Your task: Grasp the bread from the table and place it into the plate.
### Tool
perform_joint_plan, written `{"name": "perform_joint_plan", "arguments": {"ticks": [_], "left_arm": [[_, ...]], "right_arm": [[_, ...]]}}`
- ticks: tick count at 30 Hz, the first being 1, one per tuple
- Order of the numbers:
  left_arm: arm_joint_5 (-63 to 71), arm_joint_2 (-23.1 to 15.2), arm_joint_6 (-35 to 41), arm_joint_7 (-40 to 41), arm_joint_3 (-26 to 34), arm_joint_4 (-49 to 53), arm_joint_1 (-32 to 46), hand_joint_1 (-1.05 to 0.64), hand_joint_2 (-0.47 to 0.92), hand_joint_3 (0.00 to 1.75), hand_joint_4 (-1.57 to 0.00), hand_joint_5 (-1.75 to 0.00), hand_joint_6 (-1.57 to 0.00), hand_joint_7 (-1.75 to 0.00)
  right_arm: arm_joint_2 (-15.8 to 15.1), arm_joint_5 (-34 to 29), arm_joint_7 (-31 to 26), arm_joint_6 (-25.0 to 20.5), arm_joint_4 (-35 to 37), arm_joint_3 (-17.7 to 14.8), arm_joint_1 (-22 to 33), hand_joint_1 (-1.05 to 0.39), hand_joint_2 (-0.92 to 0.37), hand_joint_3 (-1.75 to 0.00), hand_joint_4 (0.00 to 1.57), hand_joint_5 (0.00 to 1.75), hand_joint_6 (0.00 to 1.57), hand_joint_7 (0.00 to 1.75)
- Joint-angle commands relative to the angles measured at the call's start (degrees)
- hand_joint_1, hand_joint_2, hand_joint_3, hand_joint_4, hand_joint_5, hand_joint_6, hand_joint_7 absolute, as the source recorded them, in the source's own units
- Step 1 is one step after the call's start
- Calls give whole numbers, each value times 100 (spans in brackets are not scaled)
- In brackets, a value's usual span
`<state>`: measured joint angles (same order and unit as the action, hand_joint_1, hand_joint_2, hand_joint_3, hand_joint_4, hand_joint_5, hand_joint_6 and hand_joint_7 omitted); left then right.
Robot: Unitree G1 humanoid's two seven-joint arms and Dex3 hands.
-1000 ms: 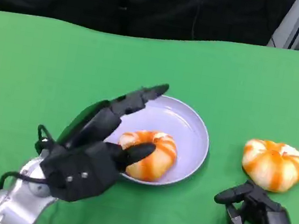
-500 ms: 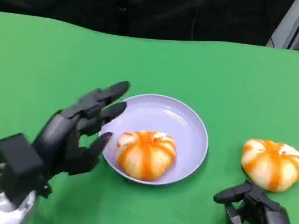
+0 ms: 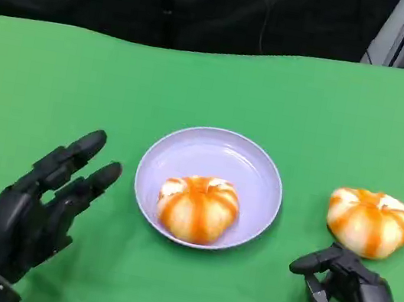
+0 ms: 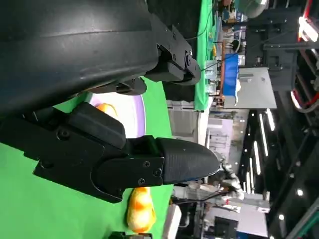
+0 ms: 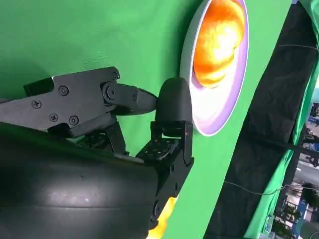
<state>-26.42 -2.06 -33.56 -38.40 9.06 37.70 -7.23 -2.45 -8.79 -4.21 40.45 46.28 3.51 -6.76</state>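
An orange-striped bread (image 3: 198,209) lies in the lavender plate (image 3: 260,172) at the table's middle; the right wrist view shows this bread (image 5: 218,42) in the plate (image 5: 215,122) too. A second bread (image 3: 369,221) sits on the green cloth to the plate's right, also seen as the second bread (image 4: 140,209) in the left wrist view. My left hand (image 3: 37,209) hangs left of the plate, fingers spread, holding nothing. My right hand (image 3: 352,296) rests just in front of the second bread, fingers curled in, apart from it.
The green table (image 3: 213,83) runs back to a dark curtain. A metal post and cables stand at the far right corner (image 3: 396,32).
My left hand has let go of the bread in the plate and drawn back to the left and toward me. The right hand has stayed still.
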Motion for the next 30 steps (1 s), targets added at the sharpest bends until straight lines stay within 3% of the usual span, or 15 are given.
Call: {"name": "perform_joint_plan", "arguments": {"ticks": [1,13,14,17,19,21,30], "left_arm": [[-200,-229,231,-355,251,-145,237,-81,92,51,-47,-2,-39,-1],[-190,-460,195,-606,777,-45,537,-64,92,45,-50,-2,-42,-1],[-170,-451,205,-546,802,-34,520,-59,92,43,-51,-2,-43,-2],[-170,-388,231,-423,865,43,441,-21,92,41,-53,-2,-45,-2],[-179,-359,250,-411,886,99,404,10,92,52,-54,-1,-46,-1],[-165,-338,249,-408,905,142,381,20,92,60,-55,-1,-48,-1],[-21,-261,40,-276,963,397,273,18,83,78,-63,-2,-55,-1]], "right_arm": [[-92,-21,-9,-160,29,-30,97,-31,-92,-43,69,175,71,126],[-137,50,70,-90,76,-92,82,-31,-92,-42,68,175,71,126],[-147,46,78,-78,82,-95,80,-31,-92,-42,68,175,71,126],[-152,58,95,-101,84,-116,75,-31,-92,-43,68,175,71,126],[-157,67,107,-85,105,-125,70,-31,-92,-43,68,175,71,127],[-161,81,128,-82,115,-130,70,-31,-92,-43,67,175,71,126],[-143,143,154,-61,181,-153,38,-31,-92,-42,66,175,71,124]]}}
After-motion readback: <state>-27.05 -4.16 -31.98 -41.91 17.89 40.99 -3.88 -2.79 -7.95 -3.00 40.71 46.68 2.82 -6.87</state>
